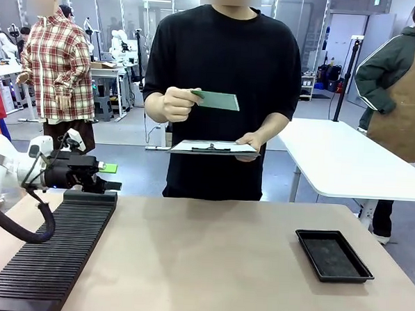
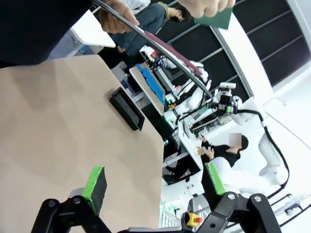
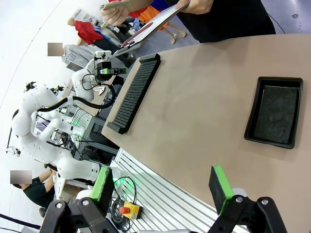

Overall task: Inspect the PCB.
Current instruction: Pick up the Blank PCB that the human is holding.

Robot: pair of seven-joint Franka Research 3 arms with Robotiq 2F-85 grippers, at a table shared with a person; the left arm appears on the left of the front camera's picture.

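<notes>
– Slotted rack (image 1: 49, 252) runs along the left edge of the tabletop (image 1: 208, 267). My left gripper (image 1: 110, 177) hovers by its far end, jaws wide, nothing in them. Right gripper (image 3: 160, 187) looks across the tabletop from the near side, also wide and empty.

– Where's the PCB?

– Off the table. The person at the far edge holds the PCB (image 1: 217, 100) in one hand (image 1: 174, 103) at chest height, pinched by one end, roughly level. Their other hand (image 1: 253, 140) carries a clipboard (image 1: 213, 147) just below it.

– Risks?

– My read, three. One: with a one-end pinch the board can tip or slip, and it'd land on the clipboard or the far edge of the tabletop. Two: if a handover comes, my left arm has to clear the rack and go toward their fingers, and wide jaws near a hand is a pinch hazard. Three: the board is thin and close above the clipboard, so it's easy to misjudge and close on air or on the clipboard instead.

– Tray?

– Black tray (image 1: 333, 255) sits near the right edge, well apart from both grippers. Nothing in it that I can see. No concern there.
</notes>
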